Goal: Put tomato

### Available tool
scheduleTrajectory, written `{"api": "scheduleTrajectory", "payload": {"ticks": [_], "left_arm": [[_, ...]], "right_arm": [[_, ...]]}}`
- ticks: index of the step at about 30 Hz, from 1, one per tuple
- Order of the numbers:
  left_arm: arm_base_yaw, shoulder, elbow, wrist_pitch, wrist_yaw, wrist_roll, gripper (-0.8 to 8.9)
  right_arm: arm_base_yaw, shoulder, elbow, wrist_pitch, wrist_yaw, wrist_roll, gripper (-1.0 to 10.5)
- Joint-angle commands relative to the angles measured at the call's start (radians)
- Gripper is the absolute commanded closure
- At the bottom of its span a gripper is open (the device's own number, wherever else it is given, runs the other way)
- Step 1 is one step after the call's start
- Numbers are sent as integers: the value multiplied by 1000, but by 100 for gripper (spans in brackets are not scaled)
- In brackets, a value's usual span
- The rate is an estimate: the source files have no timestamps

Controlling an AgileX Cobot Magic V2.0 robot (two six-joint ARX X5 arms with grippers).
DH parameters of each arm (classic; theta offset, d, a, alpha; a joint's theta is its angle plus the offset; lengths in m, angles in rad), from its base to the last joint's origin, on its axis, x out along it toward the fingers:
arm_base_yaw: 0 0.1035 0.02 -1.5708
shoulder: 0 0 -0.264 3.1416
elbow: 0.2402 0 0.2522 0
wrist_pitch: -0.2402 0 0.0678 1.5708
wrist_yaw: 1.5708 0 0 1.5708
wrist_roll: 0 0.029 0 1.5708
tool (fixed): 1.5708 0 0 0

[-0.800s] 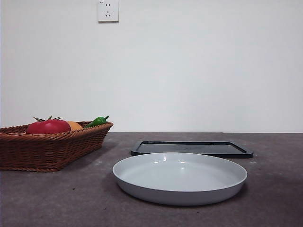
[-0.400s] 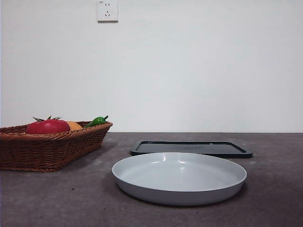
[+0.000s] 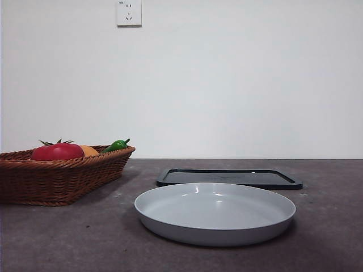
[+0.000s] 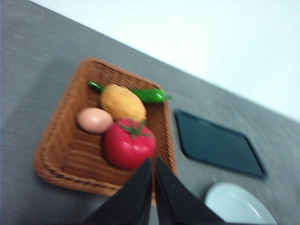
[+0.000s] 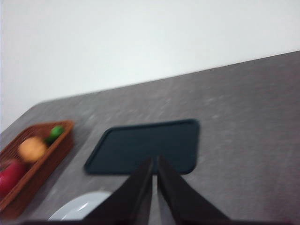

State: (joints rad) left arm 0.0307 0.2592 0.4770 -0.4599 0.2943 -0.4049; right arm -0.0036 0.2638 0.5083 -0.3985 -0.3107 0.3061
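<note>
The red tomato (image 3: 57, 151) with a green calyx lies in a brown wicker basket (image 3: 62, 178) at the left of the table. In the left wrist view the tomato (image 4: 129, 145) sits near the basket's (image 4: 61, 161) front, beside an orange fruit (image 4: 123, 102), a pale egg (image 4: 94, 120) and a green chili (image 4: 149, 96). My left gripper (image 4: 153, 161) is shut and empty, raised on the near side of the basket. My right gripper (image 5: 155, 159) is shut and empty, raised well short of the black tray (image 5: 145, 145). Neither gripper shows in the front view.
A shallow white plate (image 3: 215, 212) sits at the table's middle front, with a flat black tray (image 3: 229, 178) just behind it. The orange fruit (image 3: 89, 150) and green chili (image 3: 116, 145) peek over the basket rim. A wall socket (image 3: 129, 12) is high on the wall.
</note>
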Motion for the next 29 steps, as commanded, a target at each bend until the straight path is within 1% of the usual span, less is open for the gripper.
{"api": "scheduleTrajectory", "payload": {"ticks": [1, 4, 9, 11, 15, 17, 22, 29], "left_arm": [[2, 89, 106, -72, 84, 121, 803], [2, 177, 201, -174, 143, 193, 803], [-5, 305, 338, -350, 200, 303, 803], [-15, 351, 386, -423, 205, 348, 803], [-47, 426, 466, -547, 205, 417, 803], [-64, 447, 489, -571, 204, 431, 803], [-91, 455, 498, -573, 204, 436, 804], [-94, 455, 498, -568, 204, 439, 803]], "right_arm": [[2, 94, 112, -78, -78, -76, 940], [2, 195, 222, -181, -165, -111, 940], [22, 341, 380, -352, -249, -195, 940], [42, 388, 426, -408, -266, -226, 940], [97, 460, 492, -502, -266, -276, 940], [132, 486, 509, -537, -266, -295, 940], [209, 523, 521, -594, -265, -323, 940], [265, 541, 521, -605, -265, -340, 940]]}}
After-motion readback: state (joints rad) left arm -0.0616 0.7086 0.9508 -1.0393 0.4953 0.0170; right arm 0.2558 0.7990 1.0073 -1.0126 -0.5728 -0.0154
